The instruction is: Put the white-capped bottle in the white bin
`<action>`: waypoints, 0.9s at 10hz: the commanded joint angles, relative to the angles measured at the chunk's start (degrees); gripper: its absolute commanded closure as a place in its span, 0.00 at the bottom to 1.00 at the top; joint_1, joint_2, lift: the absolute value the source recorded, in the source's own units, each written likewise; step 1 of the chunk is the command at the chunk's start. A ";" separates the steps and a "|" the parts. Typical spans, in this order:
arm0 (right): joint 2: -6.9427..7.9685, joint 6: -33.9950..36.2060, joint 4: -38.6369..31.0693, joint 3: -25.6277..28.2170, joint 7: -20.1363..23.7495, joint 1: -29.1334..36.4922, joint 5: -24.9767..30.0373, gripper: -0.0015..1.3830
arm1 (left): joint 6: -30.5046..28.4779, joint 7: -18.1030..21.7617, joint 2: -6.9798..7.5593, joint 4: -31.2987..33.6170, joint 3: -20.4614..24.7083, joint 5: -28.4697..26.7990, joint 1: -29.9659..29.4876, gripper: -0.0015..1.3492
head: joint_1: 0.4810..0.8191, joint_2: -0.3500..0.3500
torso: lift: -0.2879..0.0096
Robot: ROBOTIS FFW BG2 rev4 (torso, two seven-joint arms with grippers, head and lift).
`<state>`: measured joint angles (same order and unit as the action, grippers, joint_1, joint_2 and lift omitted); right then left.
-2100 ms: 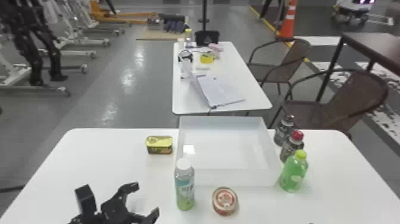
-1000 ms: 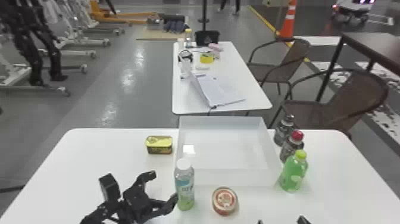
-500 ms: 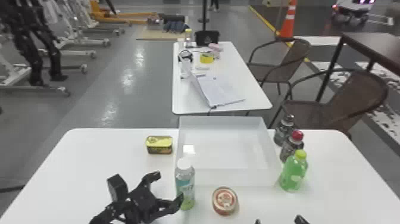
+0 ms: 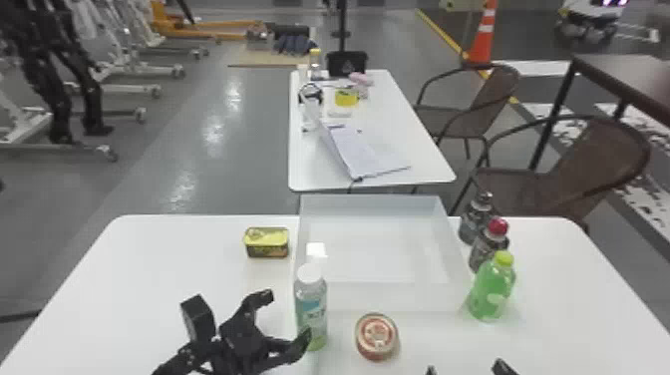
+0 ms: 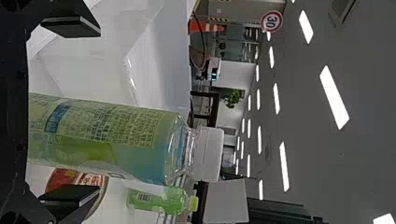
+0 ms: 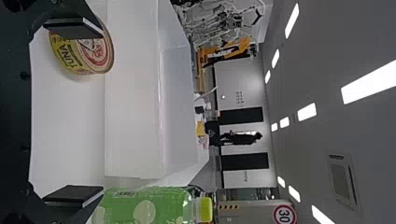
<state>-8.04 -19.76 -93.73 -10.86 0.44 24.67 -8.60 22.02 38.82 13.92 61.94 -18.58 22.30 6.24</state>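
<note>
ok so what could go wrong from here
The left gripper is open at the white-capped bottle, which looks closer to one finger than the other, so closing might nudge or tip it. The round can stands close by and could get bumped. A low lift may catch the near wall of the white bin.

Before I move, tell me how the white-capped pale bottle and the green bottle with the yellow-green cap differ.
The white-capped pale bottle is slim; the green bottle is broader. The first stands near the left front corner of the white bin, the second near the right. Both stand upright on the white table.
</note>
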 commanded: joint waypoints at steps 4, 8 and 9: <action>-0.05 -0.01 0.13 0.05 0.18 -0.24 -0.01 0.09 | -0.58 -0.58 2.34 1.25 -6.12 3.19 1.32 0.09 | 0.20 0.50 | 0.63; 0.21 -0.01 0.39 0.05 0.18 -0.24 -0.45 0.09 | -3.39 -3.40 1.02 1.34 -6.21 2.31 1.14 0.09 | 0.20 0.50 | 0.63; 0.30 -0.01 0.48 0.05 0.26 -0.24 -0.45 0.09 | -3.39 -3.48 -0.04 1.34 -4.45 0.91 0.70 0.09 | 0.20 0.50 | 0.63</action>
<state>-7.80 -19.78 -93.30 -10.81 0.67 24.44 -8.98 18.60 35.33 14.43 63.28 -23.90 23.93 7.13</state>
